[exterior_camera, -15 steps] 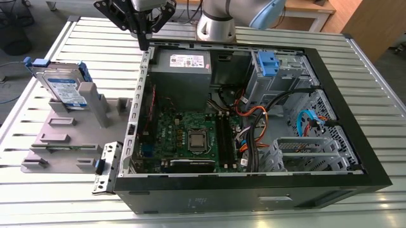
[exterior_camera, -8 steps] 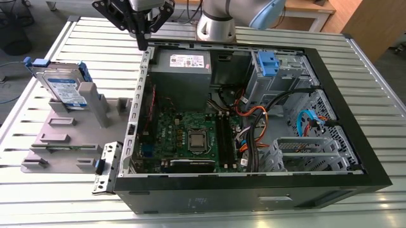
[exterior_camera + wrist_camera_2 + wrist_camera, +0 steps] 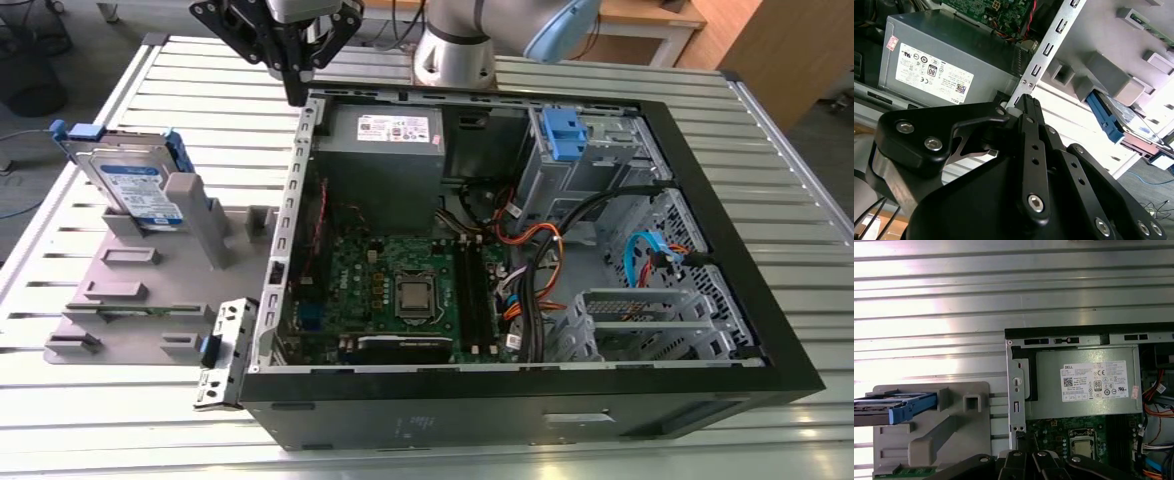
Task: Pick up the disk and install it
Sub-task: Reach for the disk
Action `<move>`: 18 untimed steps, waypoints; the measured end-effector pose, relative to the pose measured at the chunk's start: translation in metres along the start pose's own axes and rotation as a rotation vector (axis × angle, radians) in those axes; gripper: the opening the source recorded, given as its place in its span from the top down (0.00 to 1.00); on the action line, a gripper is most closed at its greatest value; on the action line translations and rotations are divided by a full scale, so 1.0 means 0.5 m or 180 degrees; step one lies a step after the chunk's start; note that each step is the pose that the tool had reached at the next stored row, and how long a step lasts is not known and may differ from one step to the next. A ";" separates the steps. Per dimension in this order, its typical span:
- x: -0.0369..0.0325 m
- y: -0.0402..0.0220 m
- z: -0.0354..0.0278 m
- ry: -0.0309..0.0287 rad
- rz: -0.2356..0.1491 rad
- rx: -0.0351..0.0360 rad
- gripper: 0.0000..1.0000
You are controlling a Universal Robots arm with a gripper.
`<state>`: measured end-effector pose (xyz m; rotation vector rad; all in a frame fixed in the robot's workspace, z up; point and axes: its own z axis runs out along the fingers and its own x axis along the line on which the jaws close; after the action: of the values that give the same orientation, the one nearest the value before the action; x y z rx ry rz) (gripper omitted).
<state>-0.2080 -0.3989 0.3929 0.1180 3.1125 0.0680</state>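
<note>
The disk (image 3: pixel 134 185), a silver drive with a white-and-blue label in a blue carrier frame, stands on edge in a grey holder (image 3: pixel 134 290) at the exterior view's left. In both wrist views it shows as a blue-edged slab (image 3: pixel 1134 127) (image 3: pixel 889 407) in that holder. My gripper (image 3: pixel 296 92) hangs over the back left corner of the open computer case (image 3: pixel 787 340), well apart from the disk. Its black fingers (image 3: pixel 1030 125) meet at the tips, shut with nothing between them. The gripper (image 3: pixel 1026 457) sits over the case's metal edge.
The case lies open on a slatted metal table (image 3: pixel 801 130). Inside it are a grey power supply (image 3: pixel 380 135) with a white sticker, a green motherboard (image 3: pixel 400 280), bundled cables (image 3: pixel 534 250) and a drive bay with a blue bracket (image 3: pixel 563 135). The arm's base (image 3: pixel 454 50) stands behind the case.
</note>
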 end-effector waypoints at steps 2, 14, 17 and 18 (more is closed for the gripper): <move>0.000 0.000 0.000 0.0000 0.0000 0.0000 0.89; 0.020 -0.002 0.000 0.0000 0.0000 0.0000 0.89; 0.022 -0.002 0.000 0.0000 0.0000 0.0000 0.89; 0.022 -0.002 0.000 0.0000 0.0000 0.0000 0.89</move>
<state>-0.2190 -0.3989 0.3928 0.1179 3.1125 0.0680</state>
